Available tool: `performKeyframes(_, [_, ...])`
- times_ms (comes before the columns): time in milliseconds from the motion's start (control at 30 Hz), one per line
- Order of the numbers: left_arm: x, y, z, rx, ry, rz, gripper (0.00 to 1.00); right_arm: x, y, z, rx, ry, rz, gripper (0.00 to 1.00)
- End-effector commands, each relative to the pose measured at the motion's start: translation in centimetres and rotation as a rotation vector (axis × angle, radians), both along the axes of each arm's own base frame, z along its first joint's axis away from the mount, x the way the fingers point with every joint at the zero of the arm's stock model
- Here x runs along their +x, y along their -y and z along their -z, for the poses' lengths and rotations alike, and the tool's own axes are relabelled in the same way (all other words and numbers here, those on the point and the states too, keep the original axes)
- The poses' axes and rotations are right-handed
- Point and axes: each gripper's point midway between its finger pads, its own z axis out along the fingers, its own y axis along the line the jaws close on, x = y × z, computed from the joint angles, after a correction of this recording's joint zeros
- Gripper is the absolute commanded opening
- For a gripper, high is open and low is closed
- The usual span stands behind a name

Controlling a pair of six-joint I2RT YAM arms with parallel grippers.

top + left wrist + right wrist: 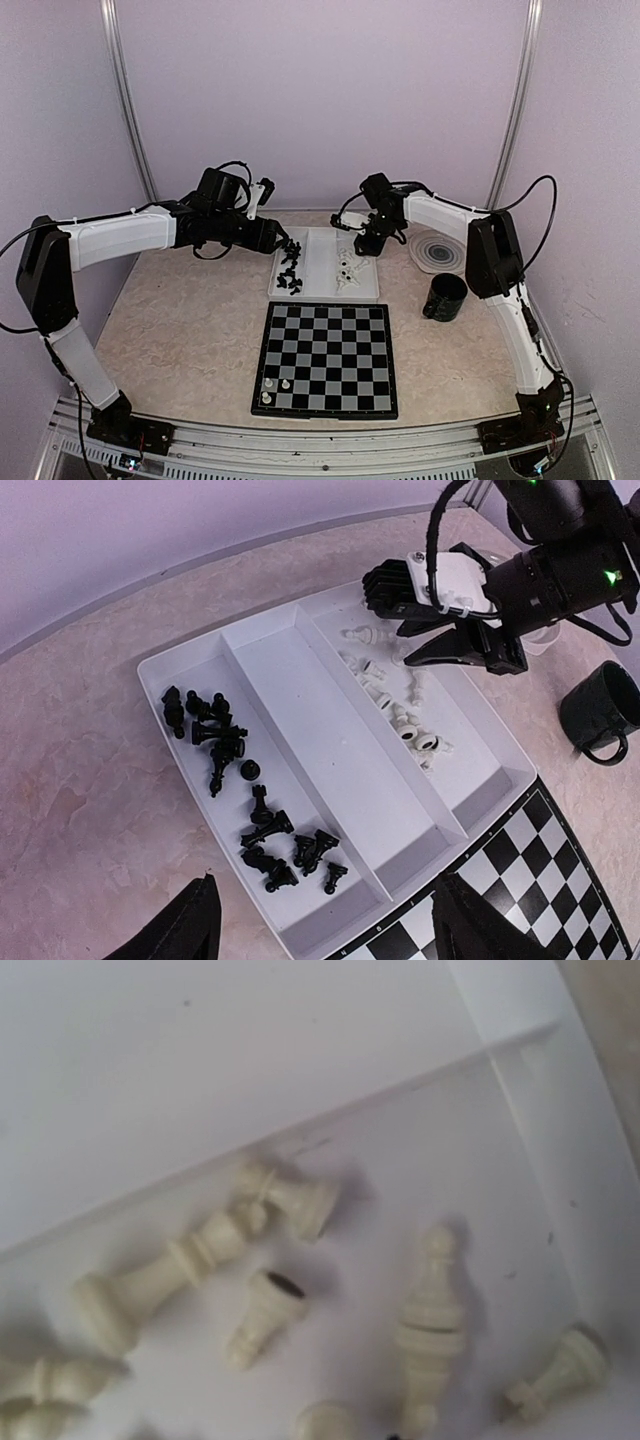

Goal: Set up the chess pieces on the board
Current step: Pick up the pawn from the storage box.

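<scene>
The white tray (318, 255) lies just beyond the board (325, 360). Black chess pieces (245, 800) lie tumbled in the tray's compartment on the left arm's side, and white chess pieces (400, 715) in the opposite end compartment. Three more white pieces (272, 388) sit on the board corner far from the tray. The left gripper (330, 930) hovers by the tray's far left corner, jaws wide apart, holding nothing. The right gripper (460, 650) hangs low over the tray's white pieces; its jaws are partly open.

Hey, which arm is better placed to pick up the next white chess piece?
Right, probably. The right pincer is low over the white pieces in the tray, in its right compartment. The left pincer hangs open above the black pieces, on the tray's other side.
</scene>
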Motion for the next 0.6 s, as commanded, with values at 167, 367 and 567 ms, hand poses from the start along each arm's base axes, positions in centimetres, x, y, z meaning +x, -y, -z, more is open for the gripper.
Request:
performKeyframes(167, [0.0,0.6,-0.4,0.016,0.007,0.016,0.72,0.8,0.5,2.6,0.000,-0.034,0.033,0.28])
performKeyframes(367, [-0.2,0.9,-0.4,0.018,0.008,0.024,0.72,0.2,-0.2,1.0,0.052,-0.051,0.025,0.18])
performKeyframes(567, [-0.4,1.1,-0.4,0.023,0.005,0.030,0.72,-0.3,-0.4,-1.2,0.086,-0.047,0.018,0.07])
